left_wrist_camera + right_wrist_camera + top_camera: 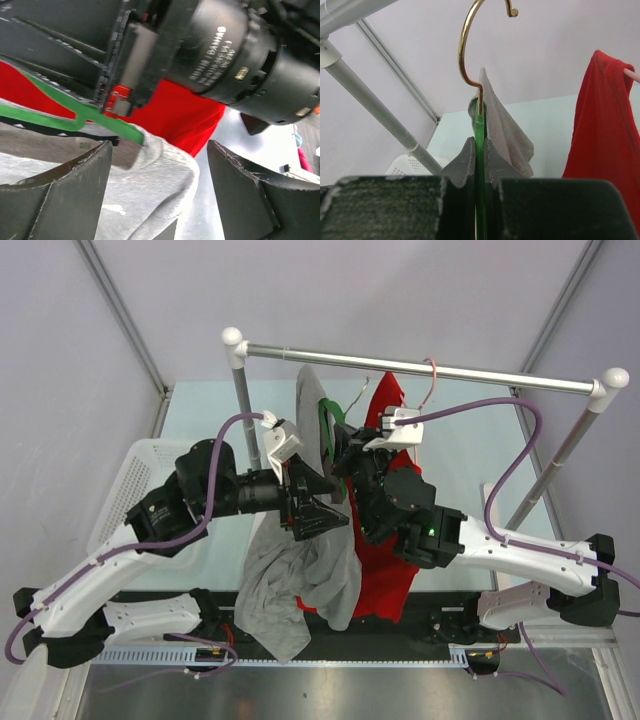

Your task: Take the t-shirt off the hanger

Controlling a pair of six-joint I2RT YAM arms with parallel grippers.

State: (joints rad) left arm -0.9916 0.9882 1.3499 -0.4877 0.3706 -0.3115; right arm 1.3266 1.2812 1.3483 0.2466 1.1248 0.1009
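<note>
A grey t-shirt (295, 585) hangs on a green hanger (325, 425) with a gold hook (465, 45); the hook touches no rail in the right wrist view. My right gripper (479, 150) is shut on the green hanger (479, 135) just below the hook, holding it upright. My left gripper (159, 165) is open, its jaws on either side of the grey shirt's shoulder (160, 180) at the end of the green hanger (60, 112). The fingers do not press the cloth. In the top view the left gripper (325, 495) sits beside the right gripper (345, 455).
A red t-shirt (385, 540) hangs on a pink hanger from the rack's rail (420, 367), right behind the grey one; it also shows in the right wrist view (605, 130). A white perforated basket (135, 475) stands at the left. The rack's slanted pole (370, 105) is near.
</note>
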